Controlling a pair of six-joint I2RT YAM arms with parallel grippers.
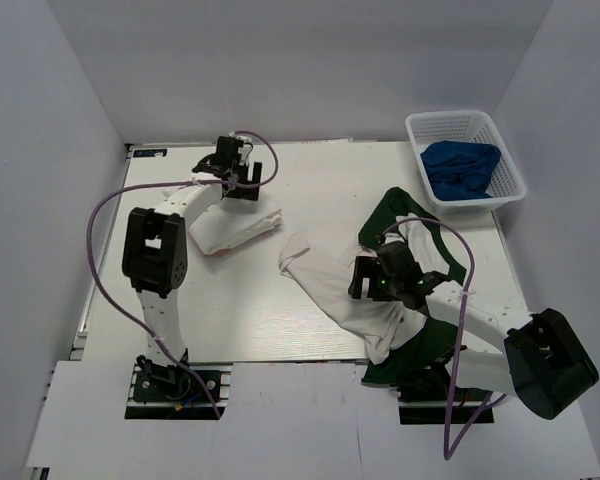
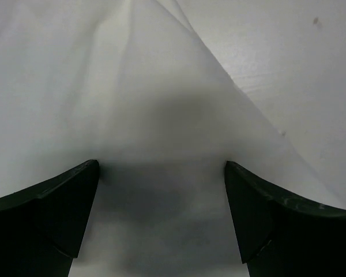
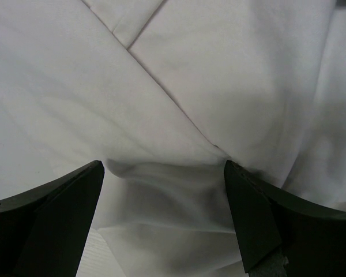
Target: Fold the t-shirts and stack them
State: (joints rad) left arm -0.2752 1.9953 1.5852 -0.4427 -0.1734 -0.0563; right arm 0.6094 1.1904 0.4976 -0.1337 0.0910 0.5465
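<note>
On the far left of the desk (image 1: 280, 325) lies the folded white t-shirt (image 1: 235, 230), a flat, slightly skewed bundle. The white-and-green t-shirt (image 1: 325, 285) sprawls unfolded across the right half. Its white body is crumpled and reaches towards the middle, with dark green parts at its far and near ends.

Only the top view shows both shirts, the green cloth, and the white basket (image 1: 510, 180) in the far right corner, which holds a blue cloth (image 1: 460, 168). In that view the left fingers (image 1: 242, 192) hang over the far edge of the folded bundle. The right fingers (image 1: 362, 285) are over the white body of the spread shirt.

The wrist views add the close detail. From the left wrist, smooth white cloth (image 2: 104, 86) fills the space between the spread fingers (image 2: 40, 219). Its edge runs on a slant, with bare desk to the right. From the right wrist, the fingers (image 3: 46, 225) also stand wide apart and hold nothing. Below them are overlapped layers with a sharp diagonal fold (image 3: 167, 98) and a bunched wrinkle. I cannot tell whether either pair touches the cloth.
</note>
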